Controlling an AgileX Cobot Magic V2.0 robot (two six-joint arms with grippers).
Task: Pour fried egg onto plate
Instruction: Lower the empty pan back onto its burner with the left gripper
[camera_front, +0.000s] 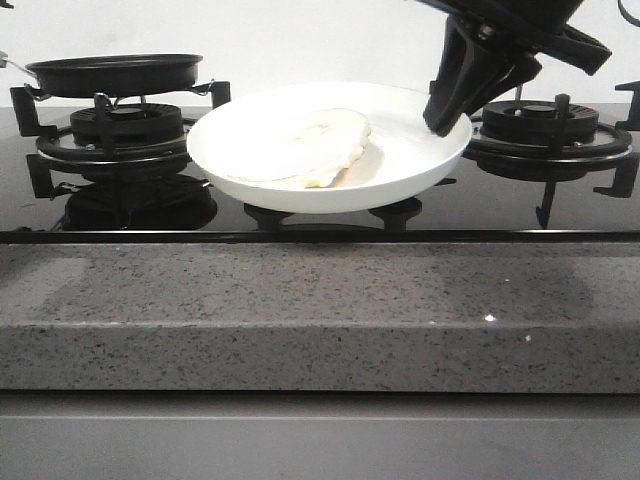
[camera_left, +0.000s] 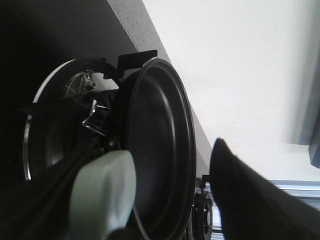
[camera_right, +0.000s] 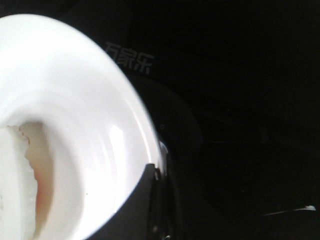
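Fried egg (camera_front: 305, 148) lies folded on the plate (camera_front: 420, 150) in the front view, a pale cream sheet left of the dish's middle, one edge doubled over itself. That white dish is held tilted above the black glass hob (camera_front: 300, 220), between the two burners. The right gripper (camera_front: 447, 118) reaches down at a slant from the upper right, its dark fingers closed on the plate's right rim. At the far left, the black pan (camera_front: 115, 72) sits level on the left burner (camera_front: 125, 135); the right burner (camera_front: 545, 125) stands behind the gripper.

From the left wrist camera, the pan (camera_left: 160, 150) fills the centre, seen edge-on, its inside bare and dark. A pale green handle (camera_left: 102, 192) lies close to the lens, and the left gripper (camera_left: 165, 220) is open and still opening, its fingers dark and near. One finger (camera_left: 250, 200) shows as a black wedge.

From the right wrist camera, the plate (camera_right: 100, 100) curves brightly, the egg (camera_right: 15, 190) at its low edge, an orange tint beside it. A dark fingertip (camera_right: 137, 210) presses on the rim
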